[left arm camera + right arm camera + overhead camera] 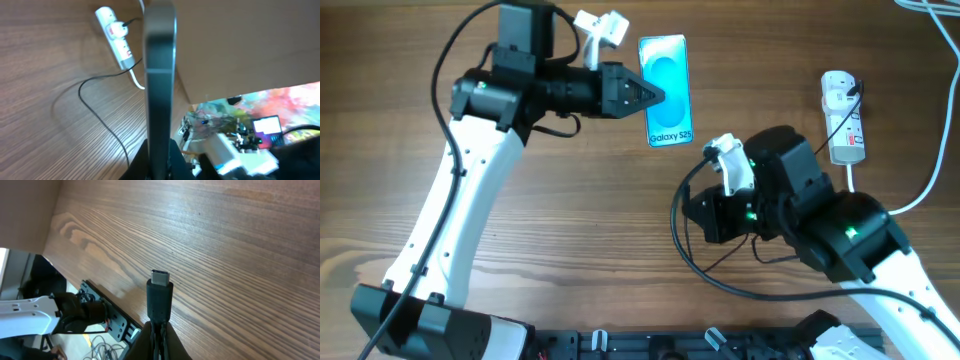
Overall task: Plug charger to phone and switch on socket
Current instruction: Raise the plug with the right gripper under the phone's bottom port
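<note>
The phone (666,88) with its cyan screen is held by its left edge in my left gripper (650,95), lifted at the table's back. In the left wrist view the phone (160,75) shows edge-on between the shut fingers (159,160). My right gripper (159,330) is shut on the charger's dark plug (160,297), whose metal tip points up and away from the fingers above the wood. In the overhead view the right gripper (700,215) is in plain sight, below and right of the phone. The black cable (685,255) loops beside it. The white socket (844,115) lies at the right.
The socket also shows in the left wrist view (115,37) with a plug in it and a thin black cable (100,110) running across the wood. A white lead (920,195) runs from the socket to the right edge. A black rail (650,345) lines the front edge.
</note>
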